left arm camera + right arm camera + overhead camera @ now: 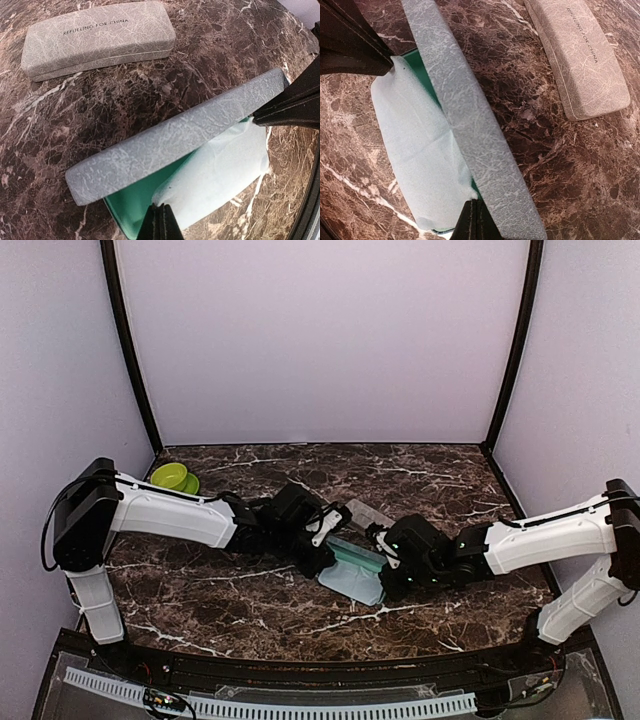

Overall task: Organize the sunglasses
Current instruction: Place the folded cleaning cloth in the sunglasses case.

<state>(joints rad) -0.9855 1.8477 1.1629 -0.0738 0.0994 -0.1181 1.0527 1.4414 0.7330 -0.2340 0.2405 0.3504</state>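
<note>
Jaws on both arms are pressed together, each pair nipping an edge of one pale blue-grey cloth. The left gripper has its fingertips closed to a point on the cloth's edge at the bottom of its own wrist view. The right gripper is closed just as tightly on another part of the same cloth, and its dark fingers show at the right side of the left wrist view. The cloth lies spread over the teal-lined tray of an open grey case, whose textured lid stands tilted above it. From above, both grippers meet over this case near the middle of the dark marble table.

No sunglasses show in any view; whether they lie under the cloth cannot be told.

A second grey case, shut and lettered REFUELING FOR CHINA, lies flat on the marble just beyond the open one, not touching it. A green bowl sits well apart at the table's far left, beside the left arm
</note>
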